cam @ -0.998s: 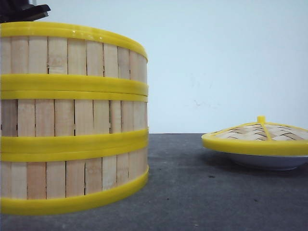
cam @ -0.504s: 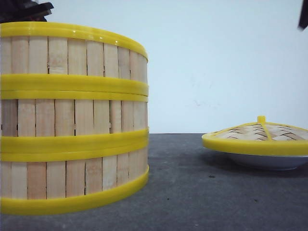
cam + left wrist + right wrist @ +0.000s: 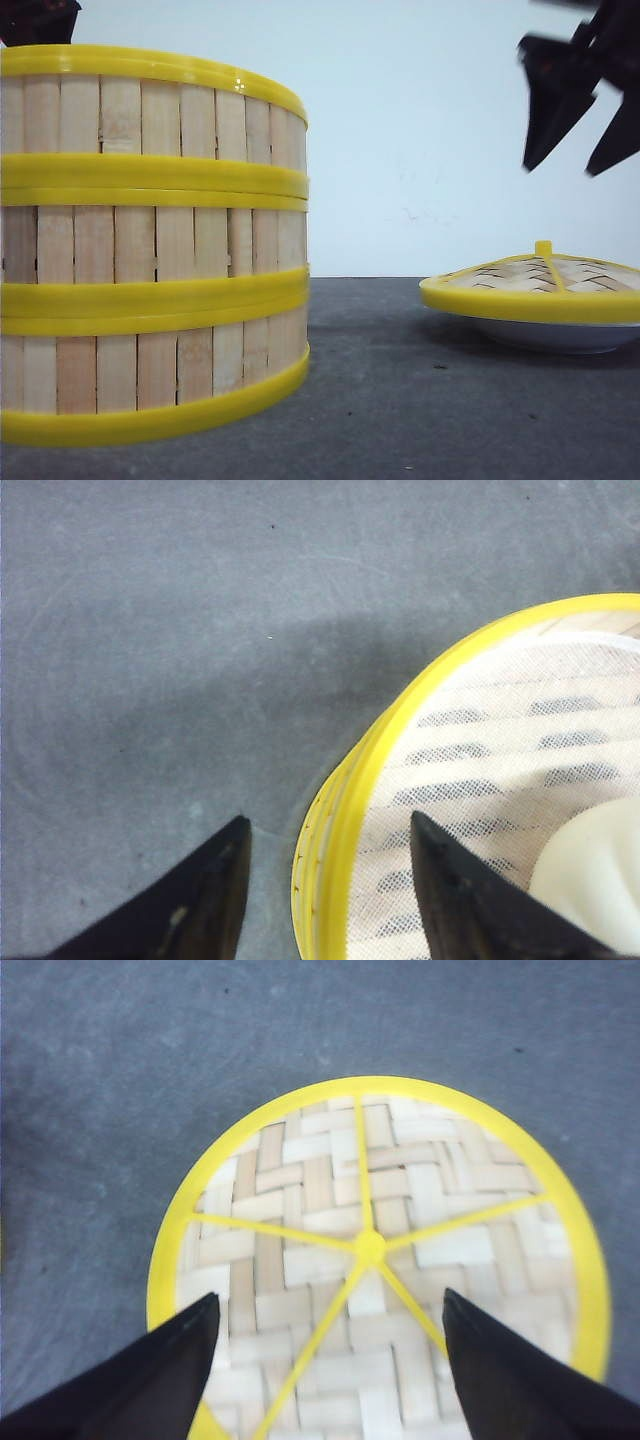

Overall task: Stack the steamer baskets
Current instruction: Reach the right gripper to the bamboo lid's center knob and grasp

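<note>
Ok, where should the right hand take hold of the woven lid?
By the small yellow knob at the centre of the woven lid, coming straight down. The lid lies dome-up on the white plate, and the open right hand hangs above it.

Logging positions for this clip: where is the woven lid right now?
In the front view the woven lid sits on the white plate at the table's right side, well apart from the stacked steamer baskets on the left, with the open right gripper above it.
</note>
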